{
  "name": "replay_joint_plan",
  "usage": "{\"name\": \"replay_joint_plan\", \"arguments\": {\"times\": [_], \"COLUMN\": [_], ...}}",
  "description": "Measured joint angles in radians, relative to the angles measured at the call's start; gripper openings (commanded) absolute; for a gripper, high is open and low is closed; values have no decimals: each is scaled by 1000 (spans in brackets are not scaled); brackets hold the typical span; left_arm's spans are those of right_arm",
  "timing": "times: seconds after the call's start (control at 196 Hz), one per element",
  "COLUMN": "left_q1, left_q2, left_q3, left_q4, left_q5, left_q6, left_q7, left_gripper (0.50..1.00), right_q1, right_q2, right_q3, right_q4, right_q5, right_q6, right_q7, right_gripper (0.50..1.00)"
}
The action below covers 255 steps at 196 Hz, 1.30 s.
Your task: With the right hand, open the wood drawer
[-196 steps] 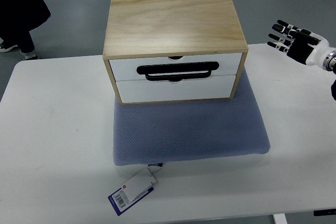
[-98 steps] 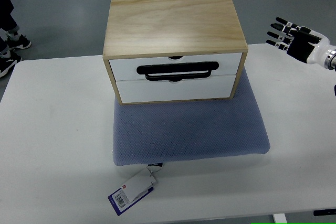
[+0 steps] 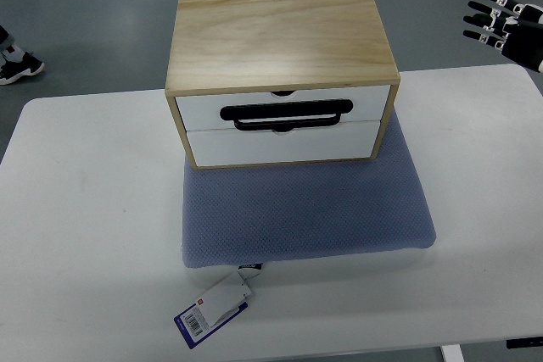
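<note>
Nothing is opening yet: both white fronts of the wood drawer [image 3: 284,121] are sitting flush. I am holding my right hand [image 3: 507,23] with fingers spread, gripping nothing, beyond the surface's [image 3: 85,209] far right corner, well apart from the black handle [image 3: 287,114].

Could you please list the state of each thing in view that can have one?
upper drawer: closed, front flush with the box.
lower drawer: closed.
black handle: untouched, lying across the seam between the drawers.
wood box: upright, on the back of the blue mat.
right hand: open, fingers spread, far from the box.
tag: flat on the table.
</note>
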Motion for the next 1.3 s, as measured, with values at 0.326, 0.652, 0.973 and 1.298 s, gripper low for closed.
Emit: {"name": "replay_joint_plan", "arguments": {"times": [0.326,0.652,0.973,1.298], "left_q1": [0,0,0,0], "left_q2": [0,0,0,0], "left_q3": [0,0,0,0], "left_q4": [-1,-1,-1,-1], "left_q5": [0,0,0,0], "left_q6": [1,0,0,0], "left_q7": [0,0,0,0], "left_gripper": [1000,1000,1000,1000], "right_q1": [82,177,225,324], "right_q2": [-159,-292,-346,-297], "right_q3": [20,74,127,128], "right_q4": [24,391,708,825], "right_q5": [-241,-643,-888,-921], "right_q6": [28,28,28,28], "right_q7": [2,2,0,-11], "right_gripper": [956,956,956,956]}}
